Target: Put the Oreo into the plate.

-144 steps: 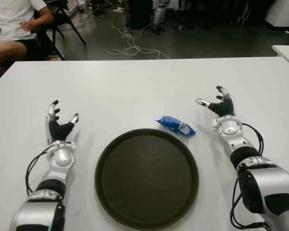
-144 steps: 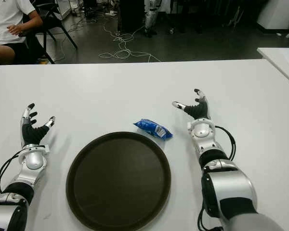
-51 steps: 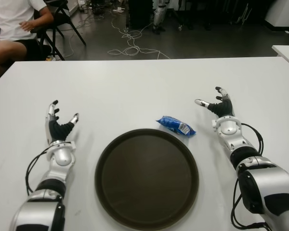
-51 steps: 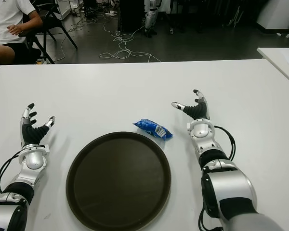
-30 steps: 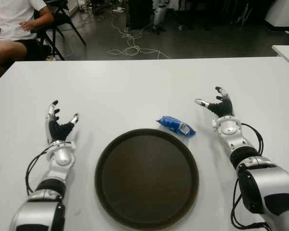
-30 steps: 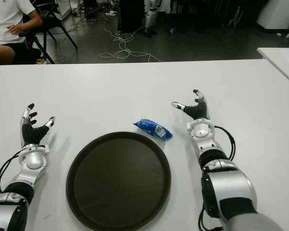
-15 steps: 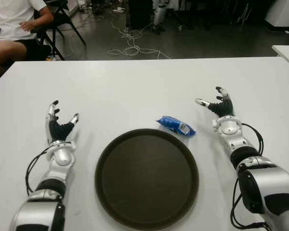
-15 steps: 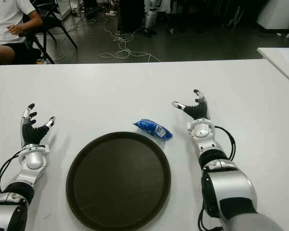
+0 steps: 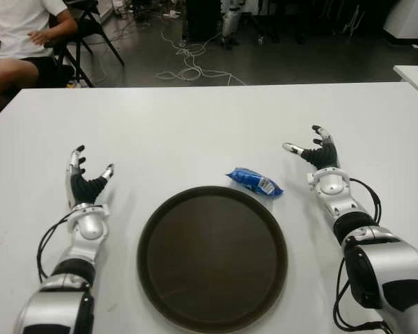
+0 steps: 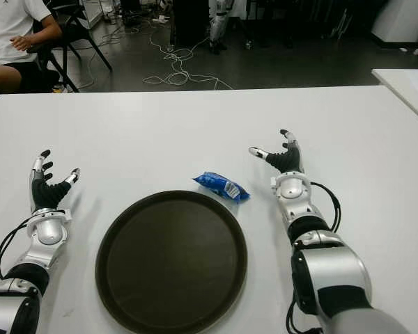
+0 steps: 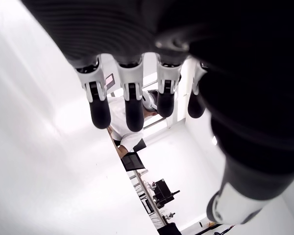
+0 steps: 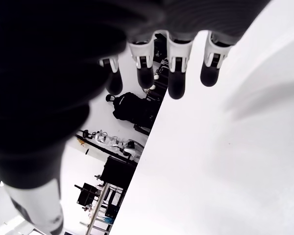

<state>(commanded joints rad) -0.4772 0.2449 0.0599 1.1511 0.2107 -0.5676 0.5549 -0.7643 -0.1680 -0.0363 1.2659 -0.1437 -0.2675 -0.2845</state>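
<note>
1. Nearest the robot, a round dark plate (image 9: 212, 257) sits on the white table (image 9: 195, 125) between the two forearms, with nothing on it.
2. The left hand (image 9: 83, 184) shows to the left of the plate, well apart from its rim. Its fingers (image 11: 99, 105) are spread and extended, holding nothing.
3. The Oreo (image 9: 255, 181), a small blue packet, lies flat on the table just beyond the plate's far right edge, close to the rim. It does not touch the rim.
4. The right hand (image 9: 319, 154) shows to the right of the packet and slightly farther away, near it but apart. Its fingers (image 12: 177, 73) are stretched out and apart, thumb pointing toward the packet's side, gripping nothing.
5. Beyond both hands the table runs bare to its far edge.
6. Past the table, cables (image 9: 191, 66) lie tangled on the dark floor.
7. At the far left a person (image 9: 21, 35) in a white shirt sits on a chair (image 9: 90, 24).
</note>
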